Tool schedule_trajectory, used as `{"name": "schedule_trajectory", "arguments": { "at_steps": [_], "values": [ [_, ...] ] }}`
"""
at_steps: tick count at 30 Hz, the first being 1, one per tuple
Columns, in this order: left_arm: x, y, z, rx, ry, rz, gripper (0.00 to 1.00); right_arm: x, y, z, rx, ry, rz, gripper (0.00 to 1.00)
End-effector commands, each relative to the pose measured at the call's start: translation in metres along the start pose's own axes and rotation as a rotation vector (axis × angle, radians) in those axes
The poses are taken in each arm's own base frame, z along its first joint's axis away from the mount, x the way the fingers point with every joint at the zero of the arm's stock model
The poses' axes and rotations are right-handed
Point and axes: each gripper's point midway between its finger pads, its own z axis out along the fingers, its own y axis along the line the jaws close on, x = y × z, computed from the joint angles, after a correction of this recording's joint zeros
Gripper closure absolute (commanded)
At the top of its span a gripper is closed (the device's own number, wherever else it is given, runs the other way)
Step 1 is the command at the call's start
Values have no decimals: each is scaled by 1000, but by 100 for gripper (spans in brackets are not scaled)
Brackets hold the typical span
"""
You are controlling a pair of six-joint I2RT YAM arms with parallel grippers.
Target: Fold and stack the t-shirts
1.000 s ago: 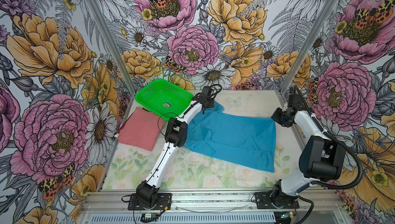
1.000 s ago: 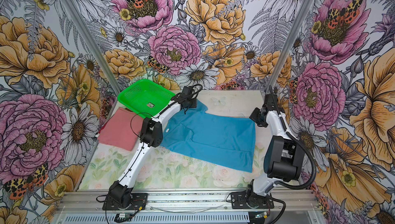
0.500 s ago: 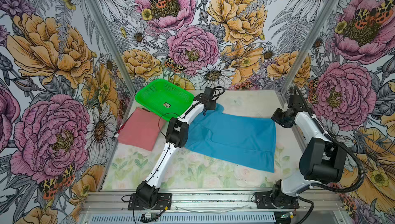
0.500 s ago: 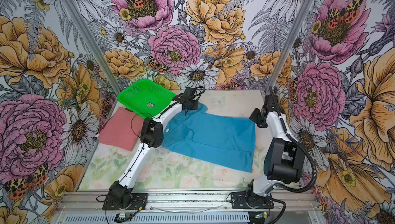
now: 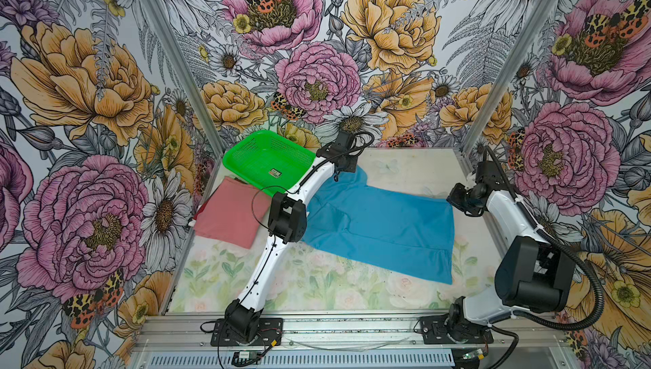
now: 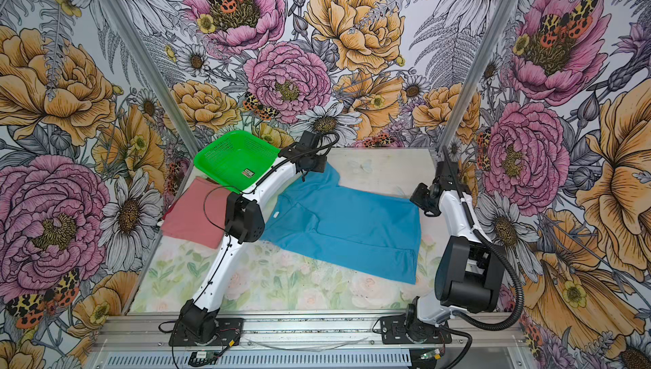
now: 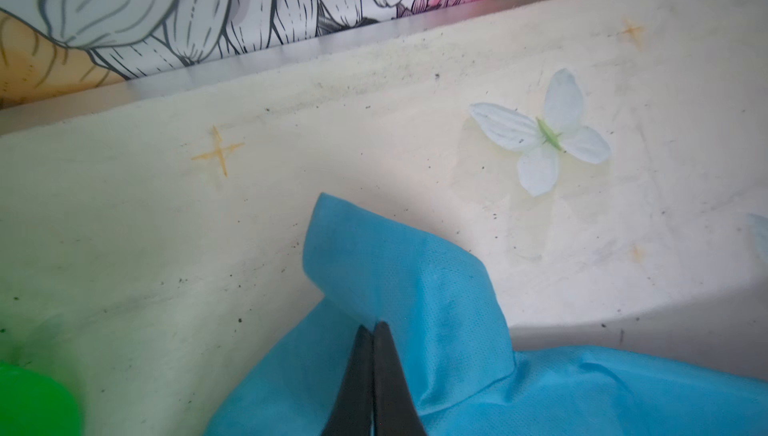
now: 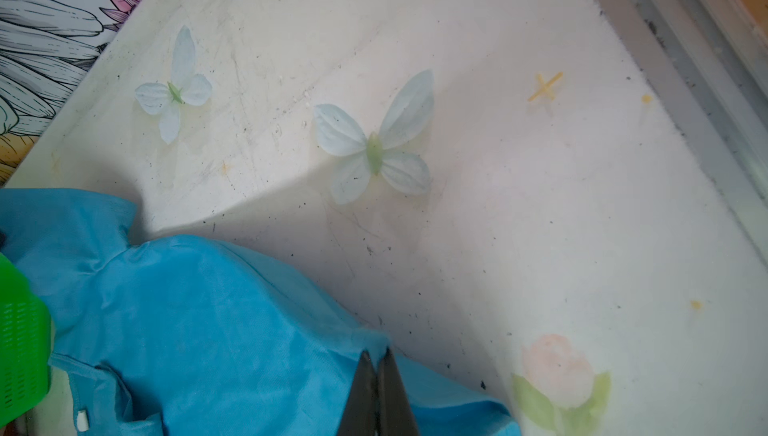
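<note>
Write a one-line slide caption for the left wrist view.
Left gripper, shut, pinches a raised fold of the blue t-shirt above the cream table, near a printed butterfly.

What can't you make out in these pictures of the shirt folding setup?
Pink t-shirt: in both top views the green basket hides one corner and the left arm's elbow covers an edge.
Sticker in the basket: too small to read in both top views.
Left gripper and right gripper: wrist views cut off all but the shut fingertips pinching the blue t-shirt; in top views the wrist housings hide them.
</note>
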Motion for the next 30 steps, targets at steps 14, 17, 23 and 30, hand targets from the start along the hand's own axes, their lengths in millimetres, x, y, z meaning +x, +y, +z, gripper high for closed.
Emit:
{"name": "schedule_trajectory", "arguments": {
  "at_steps": [14, 17, 23, 30],
  "values": [
    [-1, 20, -56, -50, -28, 13, 100, 41, -12, -28, 15, -13, -3, 100],
    [5, 21, -64, -45, -41, 5, 100, 49, -20, -34, 39, -14, 6, 100],
    [20, 24, -89, -38, -72, -16, 100, 66, -22, -47, 33, -19, 11, 100],
    [43, 27, -132, -45, -119, -40, 100, 93, -28, -41, 33, 28, 16, 100]
  ]
}}
